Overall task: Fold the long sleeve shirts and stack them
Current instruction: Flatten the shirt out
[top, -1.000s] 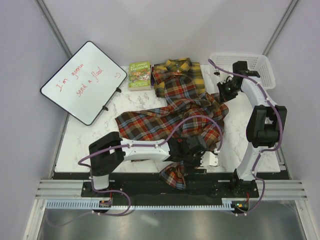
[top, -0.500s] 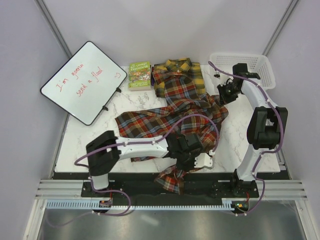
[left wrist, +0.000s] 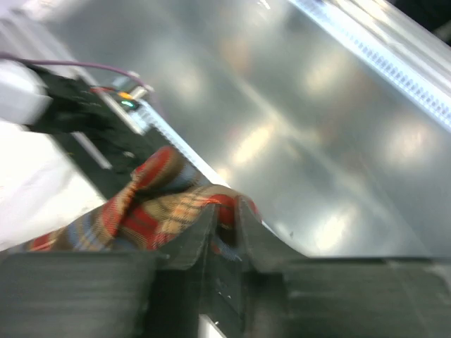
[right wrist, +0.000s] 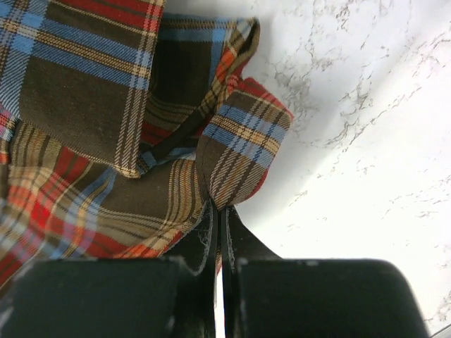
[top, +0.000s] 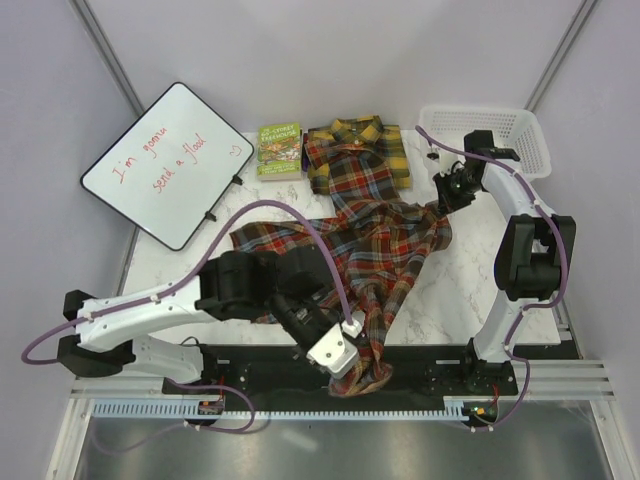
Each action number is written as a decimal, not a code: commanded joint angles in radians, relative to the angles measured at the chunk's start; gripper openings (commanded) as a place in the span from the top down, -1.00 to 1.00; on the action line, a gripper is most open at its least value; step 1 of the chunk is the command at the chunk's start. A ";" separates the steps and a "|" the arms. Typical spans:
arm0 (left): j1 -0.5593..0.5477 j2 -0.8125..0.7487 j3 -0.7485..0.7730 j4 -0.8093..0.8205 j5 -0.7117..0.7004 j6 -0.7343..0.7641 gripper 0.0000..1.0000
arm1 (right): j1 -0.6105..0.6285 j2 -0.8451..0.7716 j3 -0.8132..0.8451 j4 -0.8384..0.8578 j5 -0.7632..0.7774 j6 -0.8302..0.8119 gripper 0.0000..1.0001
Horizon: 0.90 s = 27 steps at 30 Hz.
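The red-brown plaid shirt [top: 370, 235] lies crumpled across the table middle, one part trailing over the near edge. My left gripper [top: 352, 352] is shut on that trailing cloth at the near edge; in the left wrist view the cloth [left wrist: 165, 208] is pinched between the jaws. My right gripper [top: 445, 200] is shut on the shirt's far right corner; in the right wrist view the cuff [right wrist: 243, 141] sits at the closed jaws. The yellow and black shirt [top: 385, 150] lies folded at the back, partly under the red-brown one.
A small green book [top: 279, 149] lies left of the yellow shirt. A whiteboard [top: 165, 165] leans at the back left. A white basket [top: 520, 135] stands at the back right. The black rail [top: 240, 365] runs along the near edge.
My left arm has swung up and left, pulling the shirt's end toward and over the near edge. The shirt stretched out. My right gripper shifted slightly, still holding the corner.
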 commanded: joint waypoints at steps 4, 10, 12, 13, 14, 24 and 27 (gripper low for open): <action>0.002 -0.123 -0.421 0.041 -0.008 0.106 -0.27 | -0.003 -0.049 -0.019 0.044 0.021 -0.016 1.00; 0.428 -0.105 -0.501 0.120 -0.019 0.061 -0.27 | -0.005 -0.057 -0.073 0.036 0.051 -0.062 0.95; 0.551 -0.060 -0.504 0.123 -0.123 0.074 -0.24 | -0.003 -0.063 -0.082 0.022 0.078 -0.073 0.61; 0.584 -0.050 -0.510 0.129 -0.160 0.072 -0.22 | -0.006 -0.068 -0.081 0.019 0.086 -0.082 0.49; 0.645 -0.036 -0.525 0.127 -0.206 0.072 -0.22 | -0.008 -0.081 -0.079 0.016 0.100 -0.083 0.23; 0.972 -0.040 -0.685 0.025 -0.314 0.230 -0.29 | -0.060 -0.222 -0.100 -0.134 0.043 -0.128 -0.28; 0.974 -0.020 -0.754 0.110 -0.430 0.212 -0.25 | 0.019 -0.256 -0.189 -0.122 0.034 -0.114 -0.08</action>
